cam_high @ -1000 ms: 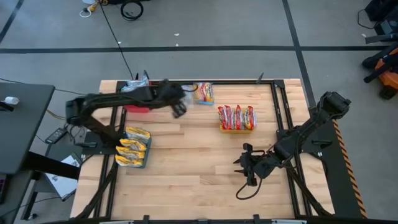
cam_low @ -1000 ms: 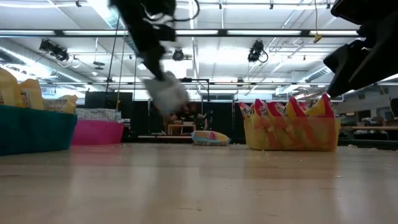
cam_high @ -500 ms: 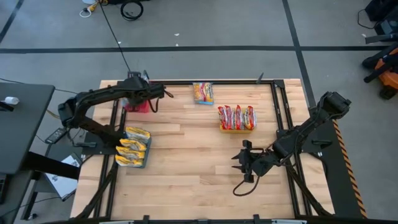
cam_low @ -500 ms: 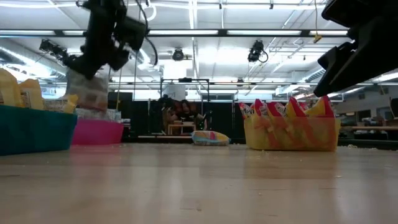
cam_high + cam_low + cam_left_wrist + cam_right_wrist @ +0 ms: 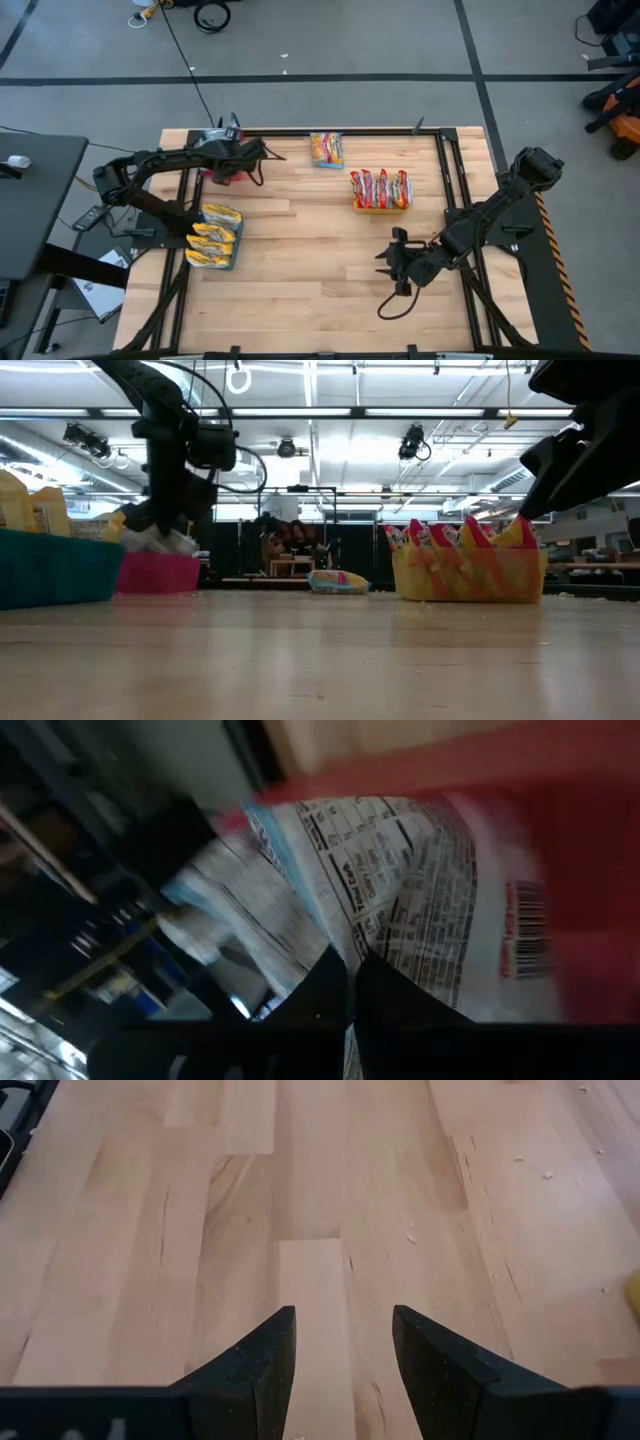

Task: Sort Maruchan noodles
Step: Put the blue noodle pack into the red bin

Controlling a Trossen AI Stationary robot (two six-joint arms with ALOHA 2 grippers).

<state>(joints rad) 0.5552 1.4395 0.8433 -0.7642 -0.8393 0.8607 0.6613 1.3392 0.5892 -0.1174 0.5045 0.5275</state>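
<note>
Done: yellow packets in blue bin, 9 o'clock; red packets in yellow bin, 2 o'clock | Active: left gripper clamps silver-blue packet over red bin, 11 o'clock | Left: one packet loose, 12 o'clock | right gripper parted, empty, 4 o'clock

One camera looks straight down on my whole table. Another sits at tabletop height, facing level across it into the room. Both show the yellow bin. My left wrist camera is close against a packet; my right faces bare tabletop.
</note>
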